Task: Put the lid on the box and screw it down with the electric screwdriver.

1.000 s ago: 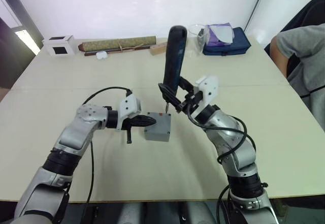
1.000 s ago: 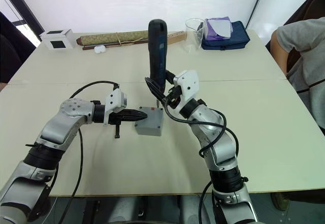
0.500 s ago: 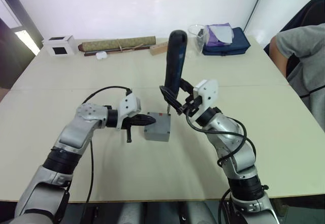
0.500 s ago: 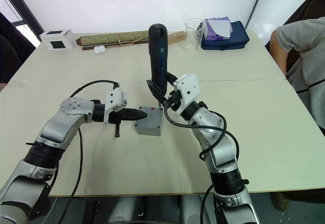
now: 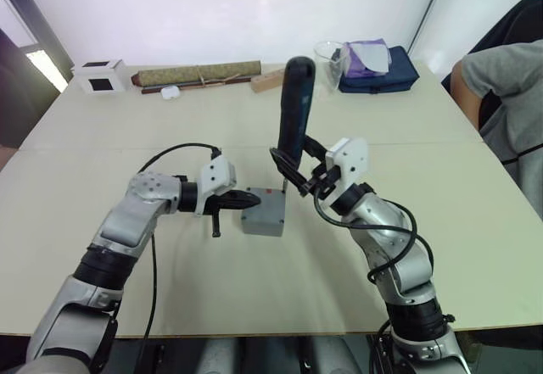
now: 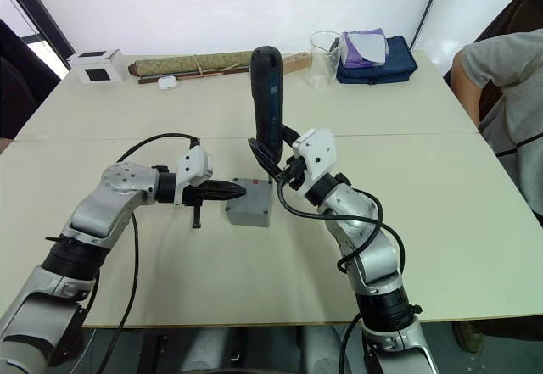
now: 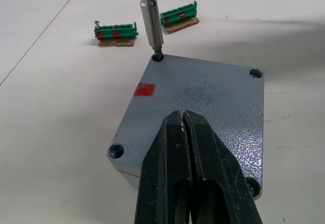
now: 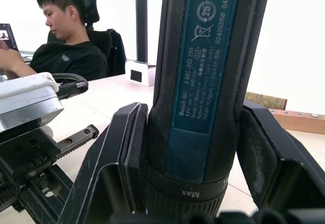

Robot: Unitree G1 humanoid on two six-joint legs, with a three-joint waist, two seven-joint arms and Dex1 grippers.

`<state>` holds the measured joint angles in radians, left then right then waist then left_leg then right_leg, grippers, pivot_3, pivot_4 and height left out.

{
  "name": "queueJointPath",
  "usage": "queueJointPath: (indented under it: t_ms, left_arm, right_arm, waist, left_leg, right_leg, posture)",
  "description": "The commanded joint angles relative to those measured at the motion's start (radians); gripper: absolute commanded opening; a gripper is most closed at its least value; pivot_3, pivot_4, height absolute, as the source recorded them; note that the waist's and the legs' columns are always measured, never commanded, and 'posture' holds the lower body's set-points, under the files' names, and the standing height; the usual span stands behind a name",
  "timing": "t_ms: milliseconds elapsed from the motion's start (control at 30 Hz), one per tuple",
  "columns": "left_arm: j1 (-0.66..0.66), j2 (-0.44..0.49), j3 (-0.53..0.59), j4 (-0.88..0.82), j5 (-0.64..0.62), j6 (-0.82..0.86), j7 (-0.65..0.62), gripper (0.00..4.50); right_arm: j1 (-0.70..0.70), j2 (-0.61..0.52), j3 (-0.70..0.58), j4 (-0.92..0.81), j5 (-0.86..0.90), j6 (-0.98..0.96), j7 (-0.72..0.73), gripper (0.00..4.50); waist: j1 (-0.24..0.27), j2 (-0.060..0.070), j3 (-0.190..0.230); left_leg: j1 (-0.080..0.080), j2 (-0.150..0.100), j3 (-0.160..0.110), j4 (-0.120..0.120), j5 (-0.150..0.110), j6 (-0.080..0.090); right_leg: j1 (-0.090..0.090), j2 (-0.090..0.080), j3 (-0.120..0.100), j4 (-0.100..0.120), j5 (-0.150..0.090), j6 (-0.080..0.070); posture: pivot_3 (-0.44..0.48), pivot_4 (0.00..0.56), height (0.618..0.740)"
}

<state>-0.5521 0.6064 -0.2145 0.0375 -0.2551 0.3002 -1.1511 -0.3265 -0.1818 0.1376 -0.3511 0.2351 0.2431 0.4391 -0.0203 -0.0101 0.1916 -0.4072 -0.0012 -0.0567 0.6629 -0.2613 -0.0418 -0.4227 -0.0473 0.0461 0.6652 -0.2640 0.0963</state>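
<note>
The grey box [image 5: 263, 218] stands mid-table with the lid [image 7: 203, 99] sitting on it; a red mark shows on the lid's top. My left gripper [image 5: 253, 200] is shut, its closed fingertips [image 7: 183, 116] over the lid's left side. My right gripper [image 5: 294, 173] is shut on the electric screwdriver [image 5: 294, 107], held nearly upright just right of the box. The screwdriver's metal bit [image 7: 151, 26] stands in the lid's far corner hole. The other corner holes show as open holes.
Two green slotted strips [image 7: 116, 31] lie just beyond the box. At the table's far edge are a white box with a black square [image 5: 102, 75], a rolled mat [image 5: 199, 73], a glass beaker [image 5: 327, 56] and a blue bag [image 5: 377, 69]. A person [image 5: 501, 94] sits at the right.
My right arm has shifted slightly right and down, carrying the screwdriver with it. The left gripper and the box have not moved.
</note>
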Motion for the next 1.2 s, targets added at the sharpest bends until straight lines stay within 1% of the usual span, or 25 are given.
queueJointPath:
  t_ms: [33, 267, 533, 833, 900, 967, 1000, 1200]
  left_arm:
    - [0.004, 0.001, -0.015, 0.014, 0.025, 0.008, 0.002, 0.0]
    - [0.008, 0.002, -0.013, 0.007, 0.026, 0.012, 0.005, 0.0]
    - [0.009, 0.004, -0.011, 0.004, 0.025, 0.014, 0.006, 0.0]
    - [0.01, 0.0, -0.017, 0.004, 0.028, 0.012, 0.006, 0.0]
    - [0.012, -0.001, -0.019, 0.005, 0.028, 0.013, 0.007, 0.0]
    - [0.014, -0.003, -0.02, 0.003, 0.027, 0.015, 0.007, 0.0]
    - [0.016, -0.003, -0.02, 0.002, 0.028, 0.015, 0.006, 0.0]
    - [0.023, -0.004, -0.019, 0.001, 0.032, 0.017, 0.004, 0.0]
  right_arm:
    - [-0.002, 0.009, 0.022, -0.008, -0.022, -0.043, -0.001, 2.1]
    - [-0.043, 0.021, 0.021, 0.045, -0.054, -0.097, -0.009, 2.1]
    - [-0.052, 0.025, 0.017, 0.064, -0.057, -0.116, -0.011, 2.1]
    - [0.013, 0.008, 0.034, 0.094, -0.056, -0.056, -0.001, 2.1]
    - [0.024, 0.011, 0.03, 0.099, -0.049, -0.038, -0.007, 2.1]
    - [0.036, 0.015, 0.026, 0.103, -0.042, -0.009, -0.016, 2.1]
    - [0.039, 0.014, 0.025, 0.103, -0.04, 0.004, -0.019, 2.1]
    - [0.05, 0.014, 0.026, 0.098, -0.034, 0.098, -0.052, 2.1]
  waist:
    - [0.0, 0.0, 0.0]
    - [0.0, 0.0, 0.0]
    - [0.0, 0.0, 0.0]
    - [0.0, 0.0, -0.001]
    - [0.0, 0.0, -0.001]
    - [0.0, -0.001, -0.001]
    - [0.0, -0.001, -0.001]
    - [0.0, -0.001, -0.006]
  left_leg:
    - [0.0, 0.0, 0.0, 0.0, 0.0, 0.0]
    - [0.001, 0.0, 0.0, 0.0, 0.0, 0.0]
    - [0.001, 0.0, 0.0, 0.0, 0.0, 0.0]
    - [0.002, 0.0, 0.0, 0.0, 0.0, 0.0]
    - [0.004, 0.0, 0.0, 0.0, 0.0, 0.0]
    - [0.01, 0.0, 0.0, -0.001, 0.0, 0.0]
    - [0.018, 0.0, 0.0, -0.003, 0.0, 0.0]
    - [0.019, 0.0, 0.0, -0.004, 0.0, 0.0]
  right_leg:
    - [0.0, 0.0, 0.0, 0.0, 0.0, 0.0]
    - [0.001, 0.0, 0.0, 0.0, 0.0, 0.0]
    - [0.001, 0.0, 0.0, 0.0, 0.0, 0.0]
    - [0.002, 0.0, 0.0, 0.0, 0.0, 0.0]
    - [0.005, 0.0, 0.0, 0.0, 0.0, 0.0]
    - [0.011, 0.0, 0.0, -0.002, 0.0, 0.0]
    - [0.019, 0.0, 0.0, -0.004, -0.001, 0.0]
    - [0.02, 0.0, 0.0, -0.005, -0.001, 0.0]
  posture:
    - [0.0, 0.15, 0.736]
    - [0.0, 0.15, 0.736]
    - [0.0, 0.15, 0.736]
    - [0.0, 0.15, 0.736]
    - [0.0, 0.15, 0.736]
    - [0.0, 0.15, 0.736]
    - [0.0, 0.15, 0.736]
    - [0.0, 0.15, 0.736]
